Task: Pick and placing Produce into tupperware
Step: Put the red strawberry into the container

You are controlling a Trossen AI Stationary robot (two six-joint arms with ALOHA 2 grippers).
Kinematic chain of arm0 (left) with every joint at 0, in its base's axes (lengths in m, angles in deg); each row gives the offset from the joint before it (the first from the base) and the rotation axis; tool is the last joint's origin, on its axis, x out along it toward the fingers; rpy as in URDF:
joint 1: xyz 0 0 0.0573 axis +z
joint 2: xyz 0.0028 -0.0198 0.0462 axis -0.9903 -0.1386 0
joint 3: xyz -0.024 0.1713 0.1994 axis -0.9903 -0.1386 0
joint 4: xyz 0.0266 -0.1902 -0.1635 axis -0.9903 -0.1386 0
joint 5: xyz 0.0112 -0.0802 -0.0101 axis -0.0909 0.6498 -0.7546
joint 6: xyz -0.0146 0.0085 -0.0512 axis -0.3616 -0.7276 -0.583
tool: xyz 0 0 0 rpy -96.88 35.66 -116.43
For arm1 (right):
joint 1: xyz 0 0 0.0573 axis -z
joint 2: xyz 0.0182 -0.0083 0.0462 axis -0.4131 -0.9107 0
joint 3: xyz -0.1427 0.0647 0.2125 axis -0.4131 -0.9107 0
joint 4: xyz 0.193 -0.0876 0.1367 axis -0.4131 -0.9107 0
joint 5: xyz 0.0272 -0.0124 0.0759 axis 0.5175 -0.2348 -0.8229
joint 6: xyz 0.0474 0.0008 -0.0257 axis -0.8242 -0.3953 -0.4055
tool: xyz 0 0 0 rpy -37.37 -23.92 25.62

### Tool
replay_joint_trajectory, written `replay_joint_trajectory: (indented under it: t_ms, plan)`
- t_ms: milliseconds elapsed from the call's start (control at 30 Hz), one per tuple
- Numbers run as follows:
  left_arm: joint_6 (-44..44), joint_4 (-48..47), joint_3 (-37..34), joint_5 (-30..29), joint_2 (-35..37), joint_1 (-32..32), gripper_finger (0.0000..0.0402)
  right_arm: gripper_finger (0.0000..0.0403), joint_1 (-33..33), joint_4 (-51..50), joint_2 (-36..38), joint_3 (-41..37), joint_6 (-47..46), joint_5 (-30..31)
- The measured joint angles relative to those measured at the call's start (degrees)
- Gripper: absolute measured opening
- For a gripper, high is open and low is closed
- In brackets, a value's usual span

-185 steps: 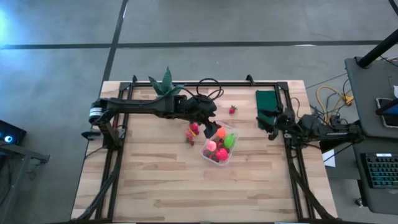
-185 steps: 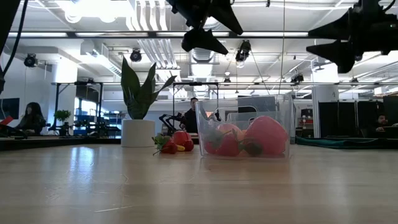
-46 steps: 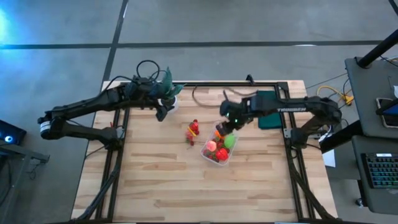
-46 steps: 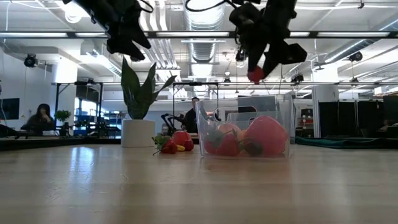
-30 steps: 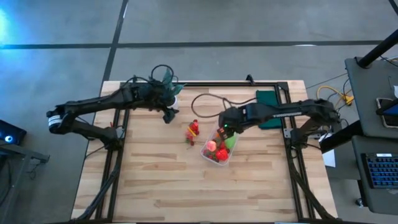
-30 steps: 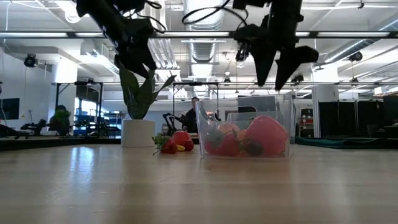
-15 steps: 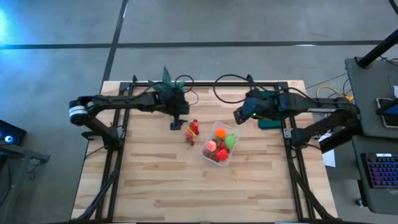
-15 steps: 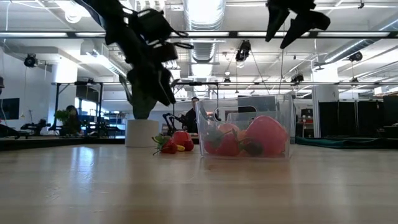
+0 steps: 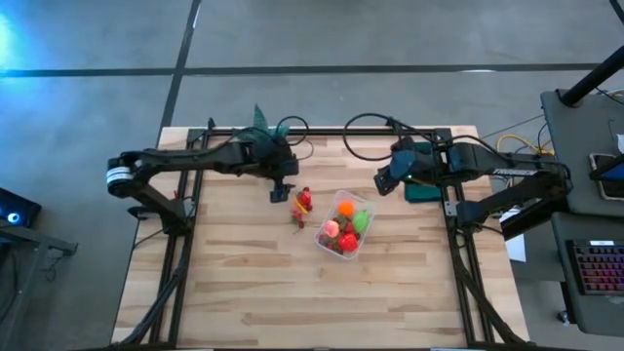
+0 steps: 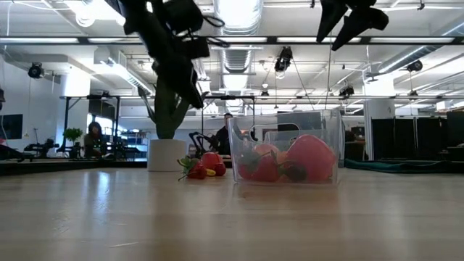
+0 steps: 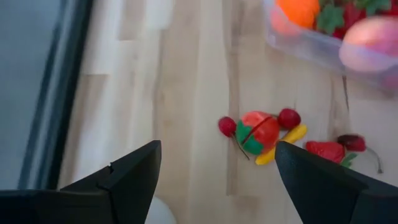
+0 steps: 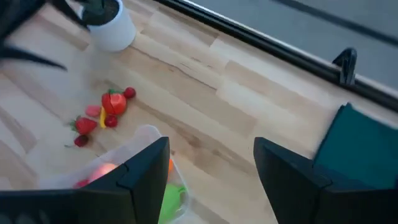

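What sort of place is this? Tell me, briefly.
Probably an open-plan robotics lab or workshop: a pale wooden table framed by black metal rails, exposed ceiling ducts and strip lights above, and a desk with a dark keyboard beside the rig.

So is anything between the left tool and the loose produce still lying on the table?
Nothing visible. The left tool, open, hangs above the loose produce with bare table between; the tupperware sits off to one side.
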Motion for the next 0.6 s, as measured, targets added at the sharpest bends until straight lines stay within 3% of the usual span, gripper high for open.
replay_joint_trajectory:
  t_ms: [167, 267, 433, 600]
  plan:
    - [-1.57, -5.26, 3.55, -6.10, 4.20, -2.09, 0.0299, 0.0226, 0.01, -0.24, -0.02, -0.04, 8.87, 0.00]
    - [3.07, -10.22, 7.16, -10.60, 6.09, -4.07, 0.0299, 0.0226, 0.15, -3.07, -0.02, -0.04, 14.13, 0.19]
    - [15.23, -12.14, 13.83, -13.18, 7.01, -7.05, 0.0299, 0.0226, 0.51, -7.36, 0.24, -0.07, 9.74, 1.51]
    - [18.86, -11.65, 18.11, -13.30, 2.04, -6.86, 0.0299, 0.0226, 0.19, -8.47, 2.45, -0.11, 7.37, 1.44]
